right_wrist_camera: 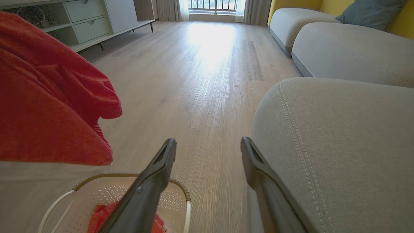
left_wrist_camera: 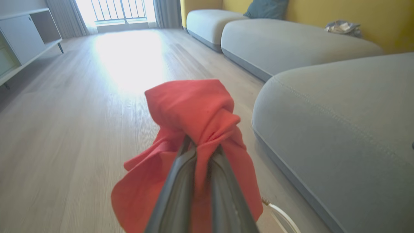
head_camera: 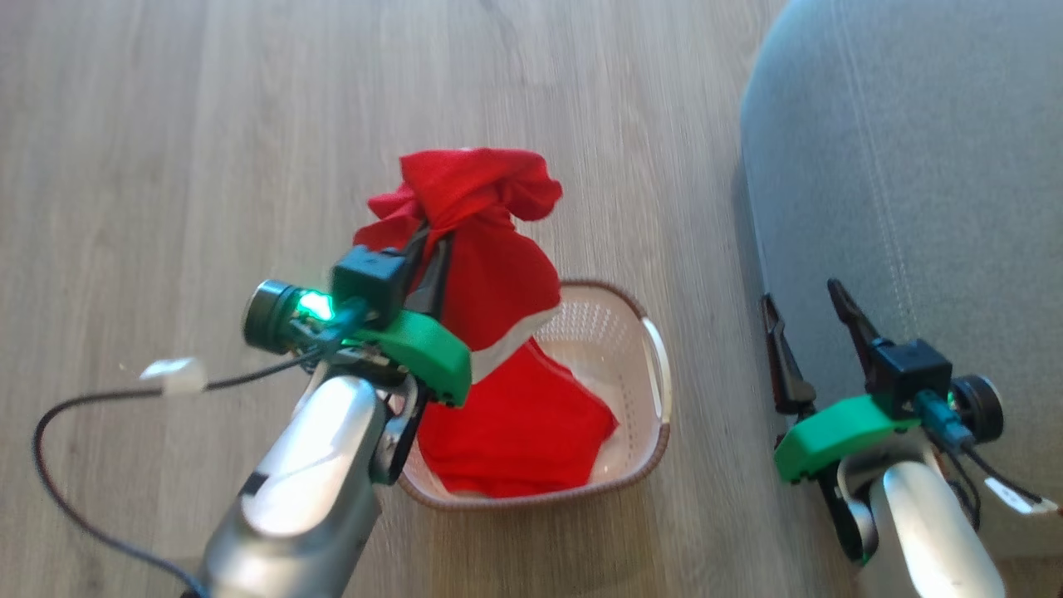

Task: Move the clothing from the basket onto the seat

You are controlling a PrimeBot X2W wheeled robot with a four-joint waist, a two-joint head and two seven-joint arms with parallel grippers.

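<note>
Clothing (head_camera: 482, 241): two red pieces, one lifted and one lying in the basket. None is on the seat yet.

- Seat (head_camera: 913, 166): grey cushion on the robot's right, with its rounded edge facing the basket. A strip of floor (head_camera: 208, 124) lies between them. Its top is bare where seen, so there is room to drop a garment.
- Basket (head_camera: 656, 365): stands on the floor, its open top facing up and its long axis running left to right in front of the robot.
- Held garment: hangs clear above the basket's left half. It was probably lifted that high so the hem clears the rim before the swing right. A bunched end pokes past the fingertips. The rest drapes down toward the basket with the white hem lowest, so the long axis looks near vertical.
- Second garment (head_camera: 515, 432): lies flat on the basket bottom, one corner pointing at the right wall. It is partly under the held piece.
- Left gripper (head_camera: 433, 237): jaws pinched together on a fold of the held garment, with cloth wrapped around both fingers.
- Right gripper (head_camera: 800, 295): jaws spread wide with nothing in them, beside the seat's edge. It looks parked out of the carry path.
</note>
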